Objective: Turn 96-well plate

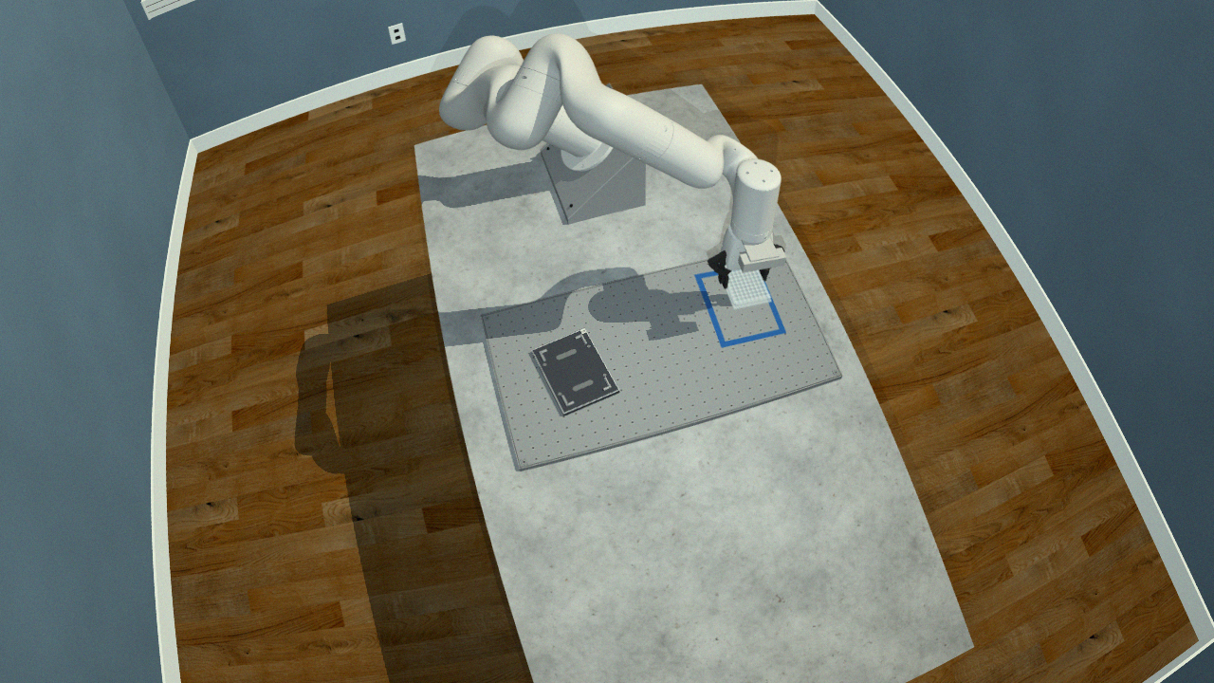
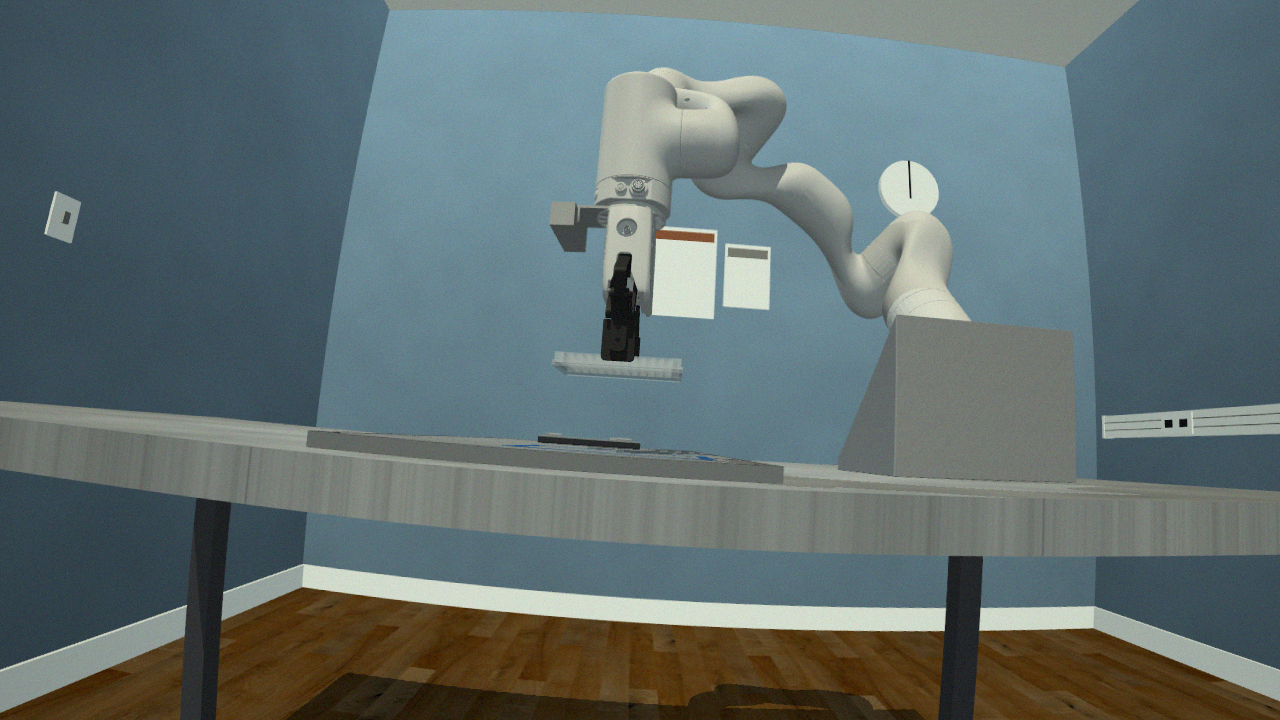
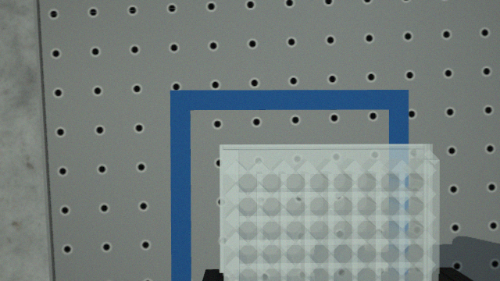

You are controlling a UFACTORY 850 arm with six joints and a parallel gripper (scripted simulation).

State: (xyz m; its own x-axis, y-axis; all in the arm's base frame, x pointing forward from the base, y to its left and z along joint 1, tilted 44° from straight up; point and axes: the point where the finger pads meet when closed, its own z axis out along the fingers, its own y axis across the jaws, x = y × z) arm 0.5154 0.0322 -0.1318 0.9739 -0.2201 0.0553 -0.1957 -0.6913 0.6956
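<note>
My gripper is shut on the clear 96-well plate and holds it level, well above the board. In the wrist view the plate's cut-off corner is at the upper right. The plate hangs over the far part of a blue marked rectangle. The plate nest N1, a dark slab with white corner locators, lies empty to the left on the board. My black fingers show only at the bottom edge of the wrist view.
The grey perforated breadboard lies on the stone-look table. The arm's grey pedestal stands behind the board.
</note>
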